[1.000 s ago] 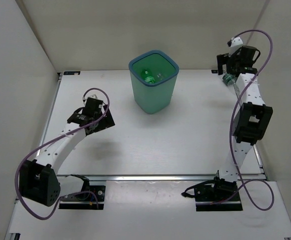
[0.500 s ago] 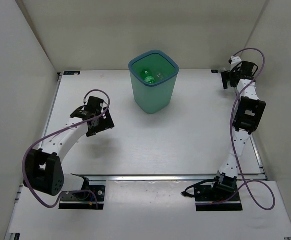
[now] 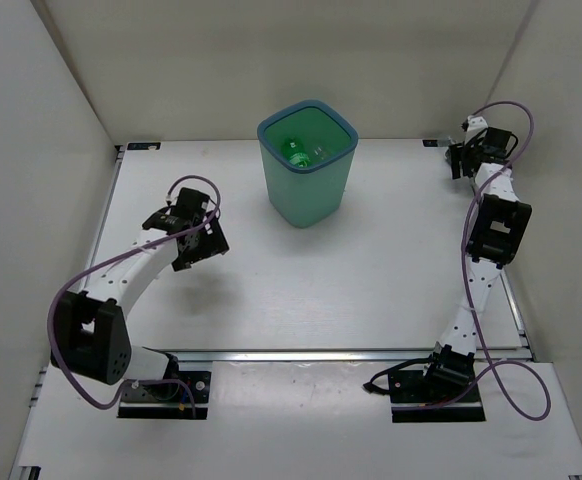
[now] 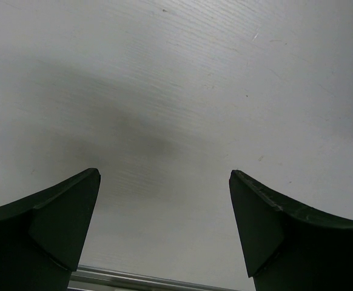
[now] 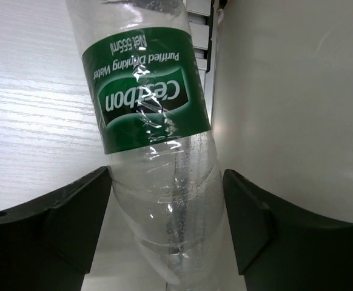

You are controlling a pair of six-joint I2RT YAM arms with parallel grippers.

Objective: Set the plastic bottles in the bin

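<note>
Since the earlier frame, the right arm has stretched deeper into the far right corner and come down. Its right gripper (image 5: 167,176), then raised and spread above the bottle, has narrowed around it. The left arm has shifted only slightly.

**Right gripper.** The two fingers (image 5: 73,212) flank the upper body of a clear green-label water bottle (image 5: 146,97). Both inner faces appear to be just reaching its crinkled wall, so the grip reads as still closing on the bottle. Whether it squeezes yet cannot be told. In the top view the gripper (image 3: 459,160) covers the bottle only partly.

**Task item.** The bottle lies on the table (image 5: 25,121) in the far right corner, just beside the side wall (image 5: 298,91). It is not yet lifted.

**Left gripper.** The left gripper (image 4: 164,174) hangs released over bare table at the left, holding nothing.

**Bin.** The teal bin (image 3: 306,195) stands at the far centre, well apart from the right gripper. Green plastic (image 3: 296,150) already shows at its bottom.

**Step in hand.** Judged from these views, this is the grasp of what seems to be the last bottle outside the bin.

**Next move.**
1. Finish closing and confirm the hold. The thin wall may buckle or slip.
2. Lift straight up, clear of the side wall.
3. Carry the bottle left across the table until it is over the bin opening.
4. Release above the rim (image 3: 308,104) and avoid striking it.
</note>
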